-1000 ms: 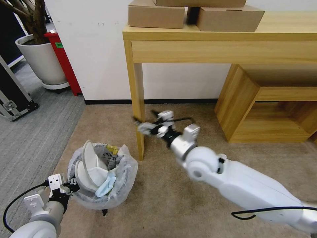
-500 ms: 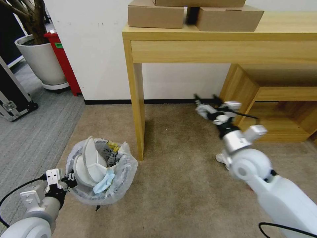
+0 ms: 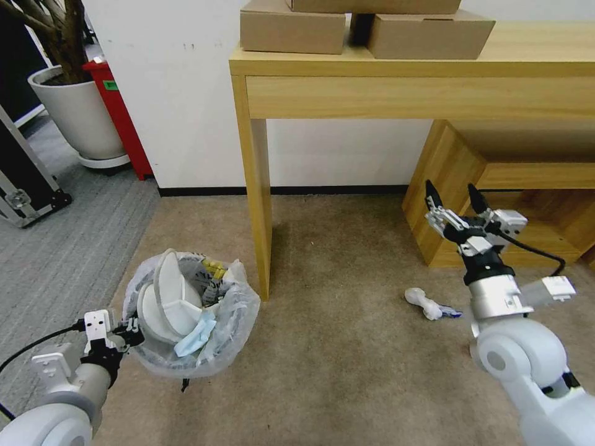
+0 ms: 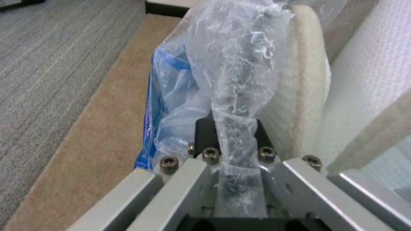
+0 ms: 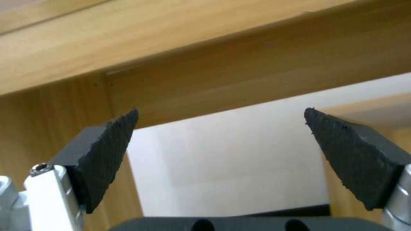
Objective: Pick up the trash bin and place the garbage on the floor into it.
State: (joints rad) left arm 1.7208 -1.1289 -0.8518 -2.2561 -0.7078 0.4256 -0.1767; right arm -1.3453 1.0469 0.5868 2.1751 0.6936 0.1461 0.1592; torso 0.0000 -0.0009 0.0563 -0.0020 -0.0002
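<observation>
While the left tool (image 3: pixel 127 337) moves slowly upward at the bin (image 3: pixel 189 316), it is clenched on the bag-lined rim: in the left wrist view a twisted strip of bag (image 4: pixel 235 106) runs down between its jaws. That tool sits at the rim's near-left edge, low in the head view, with the bin over the tan carpet (image 3: pixel 328 371) just left of the desk leg (image 3: pixel 259 204). Already inside the bin are a white slipper (image 3: pixel 164 303), a pale blue scrap (image 3: pixel 195 341) and something yellow at the far rim.

Right tool (image 3: pixel 455 204): released, jaws spread wide and pointing up and forward, raised in front of the low wooden shelf (image 3: pixel 496 204) under the desk (image 3: pixel 409 68). Nothing lies between its pads (image 5: pixel 107 154) (the wrist view looks past them at bare wood and wall).

Garbage yet to be collected: a crumpled white piece (image 3: pixel 424 302) with a small blue bit at its end, lying on the carpet below and slightly left of the right tool, well apart from the bin.

Handling, as judged: the crumpled piece looks light and soft, likely to flatten, not slip; a pinch across its narrow middle should hold. The bin seems light, but its film lining is slick and can slide on the rim, so the grip should include the hard rim itself (whether it does cannot be told here).
</observation>
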